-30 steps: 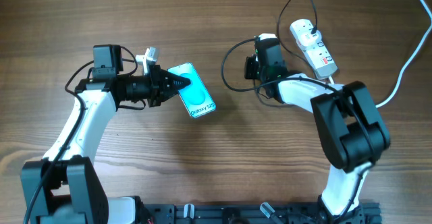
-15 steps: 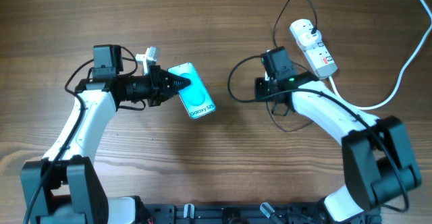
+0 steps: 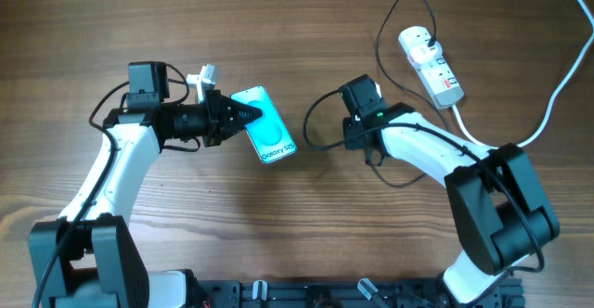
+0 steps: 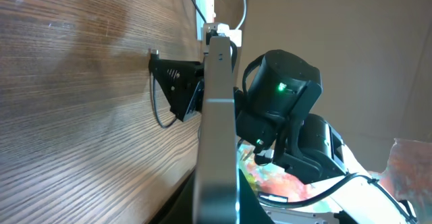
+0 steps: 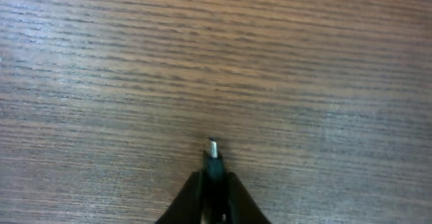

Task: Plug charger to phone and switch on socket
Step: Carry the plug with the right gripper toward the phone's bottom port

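The phone (image 3: 265, 125), turquoise with a white "Galaxy S25" strip, is held off the table by my left gripper (image 3: 238, 116), which is shut on its left end. In the left wrist view the phone (image 4: 217, 116) stands edge-on between the fingers. My right gripper (image 3: 348, 134) is a short way right of the phone, slightly open around the connector tip (image 5: 212, 148) of the charger. The thin black cable (image 3: 314, 113) loops back to a white plug (image 3: 415, 41) in the socket (image 3: 432, 65) at the back right. The right gripper also shows in the left wrist view (image 4: 174, 84).
A thick white lead (image 3: 555, 95) runs from the socket towards the right table edge. Bare wooden table (image 5: 304, 62) lies under the connector tip. The arms' bases stand at the front edge.
My right gripper has moved towards the front edge with the charger's connector. The left gripper and phone have not moved.
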Controlling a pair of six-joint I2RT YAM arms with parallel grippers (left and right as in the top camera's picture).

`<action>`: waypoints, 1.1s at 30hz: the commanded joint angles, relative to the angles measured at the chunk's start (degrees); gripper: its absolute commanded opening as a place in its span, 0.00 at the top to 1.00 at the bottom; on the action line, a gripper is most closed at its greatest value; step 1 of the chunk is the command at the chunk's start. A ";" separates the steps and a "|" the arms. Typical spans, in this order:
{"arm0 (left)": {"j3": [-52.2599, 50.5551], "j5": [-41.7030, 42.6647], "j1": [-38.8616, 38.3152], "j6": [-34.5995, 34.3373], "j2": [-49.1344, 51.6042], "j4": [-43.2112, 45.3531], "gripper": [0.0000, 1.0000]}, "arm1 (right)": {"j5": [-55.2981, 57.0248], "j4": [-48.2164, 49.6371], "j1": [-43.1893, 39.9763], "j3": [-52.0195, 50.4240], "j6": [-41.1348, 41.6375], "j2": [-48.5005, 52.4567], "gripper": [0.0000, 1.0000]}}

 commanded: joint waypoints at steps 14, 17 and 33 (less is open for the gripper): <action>0.68 2.58 0.15 1.33 -0.11 -0.04 0.96 | -9.38 -3.82 0.24 -2.38 1.49 4.28 0.96; 0.68 2.58 0.15 1.36 -0.11 0.04 0.96 | -11.89 -3.28 0.17 -2.01 1.03 4.15 0.96; 0.70 10.10 0.22 -2.14 -0.13 23.65 0.96 | -68.96 -16.57 -3.41 1.55 -28.44 -19.15 0.96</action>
